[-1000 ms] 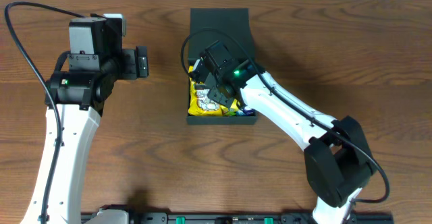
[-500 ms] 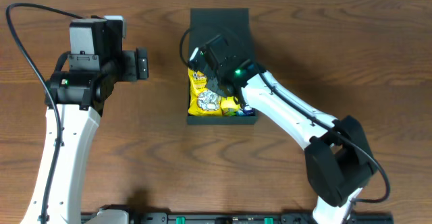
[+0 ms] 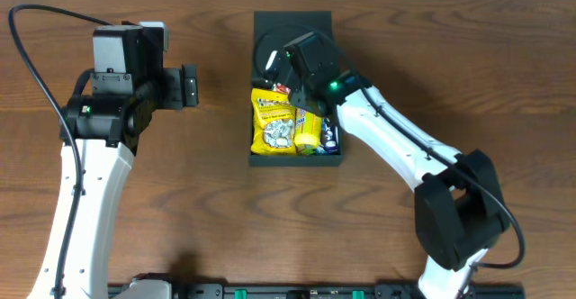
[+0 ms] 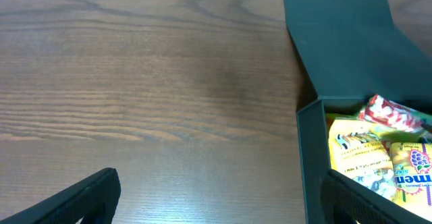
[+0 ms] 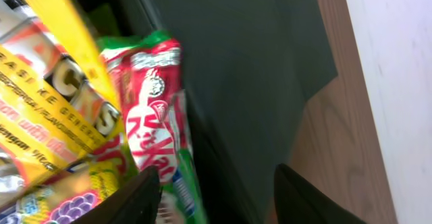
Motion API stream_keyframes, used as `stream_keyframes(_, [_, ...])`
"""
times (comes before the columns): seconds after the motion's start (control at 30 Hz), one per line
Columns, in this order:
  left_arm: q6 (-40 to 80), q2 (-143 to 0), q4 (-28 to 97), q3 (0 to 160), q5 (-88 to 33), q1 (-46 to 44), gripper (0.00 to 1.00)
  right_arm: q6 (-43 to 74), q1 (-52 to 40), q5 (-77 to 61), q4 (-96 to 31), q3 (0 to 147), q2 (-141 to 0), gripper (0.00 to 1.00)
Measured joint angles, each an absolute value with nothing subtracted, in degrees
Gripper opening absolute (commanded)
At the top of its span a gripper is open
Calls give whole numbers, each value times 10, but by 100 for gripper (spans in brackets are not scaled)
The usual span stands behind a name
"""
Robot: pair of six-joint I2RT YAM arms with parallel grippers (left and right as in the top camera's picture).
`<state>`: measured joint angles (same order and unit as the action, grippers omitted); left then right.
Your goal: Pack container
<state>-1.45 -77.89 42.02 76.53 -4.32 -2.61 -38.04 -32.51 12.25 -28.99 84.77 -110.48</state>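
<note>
The dark teal-green container (image 3: 259,159) sits at the table's middle with its flap lid (image 3: 292,31) open and lying flat behind it. It holds yellow snack packets (image 3: 274,123), a red packet (image 5: 150,126) and a blue packet (image 3: 329,140). My right gripper (image 3: 301,92) hovers over the box's far edge, open and empty, its fingers (image 5: 212,197) on either side of the back wall. My left gripper (image 3: 189,85) is open and empty over bare table left of the box; in its wrist view the container (image 4: 312,156) shows at the right.
The brown wood table (image 3: 180,182) surrounds the box. A white strip (image 5: 398,82) borders the table's far edge. Black cables loop from both arms.
My right gripper has moved from over the snacks toward the box's far edge and lid, uncovering the yellow packets. The left arm has not moved.
</note>
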Motion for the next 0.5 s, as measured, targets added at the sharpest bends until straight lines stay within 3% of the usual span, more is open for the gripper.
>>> stream_keyframes(0.3, [-15,-779,420,765,-43,-26,95,-363,-325,155,-264,848,-1105,56])
stream_keyframes(0.47, [-15,-779,414,765,-69,-26,99,-250,-296,182,-266,848,-1089,25])
stream_keyframes(0.5, [-15,-779,411,765,-79,-26,76,-224,-281,178,-272,848,-1083,19])
